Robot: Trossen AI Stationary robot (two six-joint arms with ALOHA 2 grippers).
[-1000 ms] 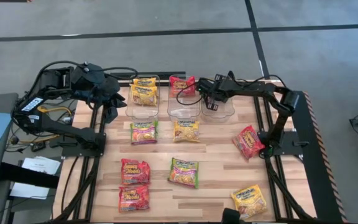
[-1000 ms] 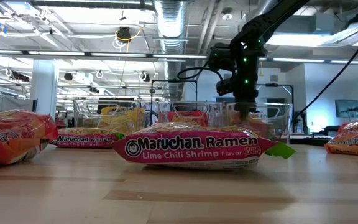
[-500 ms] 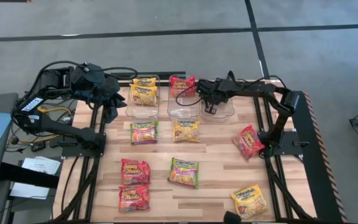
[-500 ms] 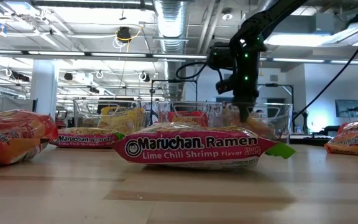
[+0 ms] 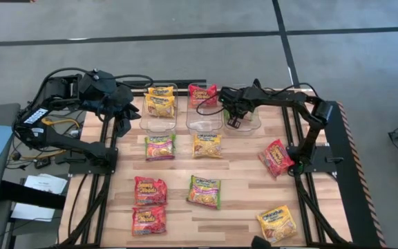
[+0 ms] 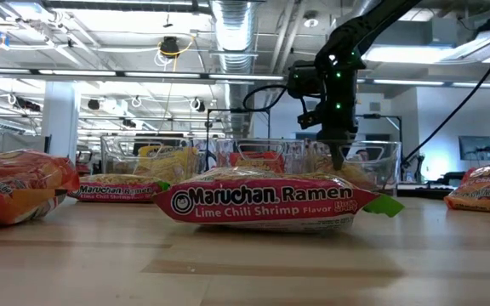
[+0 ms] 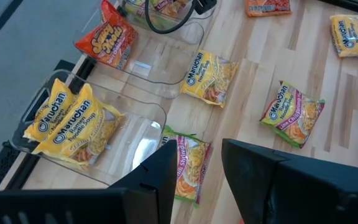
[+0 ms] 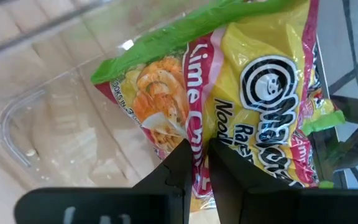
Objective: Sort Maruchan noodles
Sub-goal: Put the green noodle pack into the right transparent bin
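Wooden table strewn with Maruchan noodles; three clear bins at the back. Right gripper over the right bin — fingers slightly parted above a lime chili shrimp packet. Left gripper waits open beside the left bin.

Three bins stand in a row at the table's far edge, noodle packets scattered before them.

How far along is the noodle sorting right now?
Done: two yellow crinkly packets lie in the left clear plastic bin, and one red packet in the middle bin. In hand: the right gripper hovers over the right bin, where a green-edged lime packet lies. Left: seven loose packets on the wooden table. The left gripper waits, fingers open, beside the left bin.
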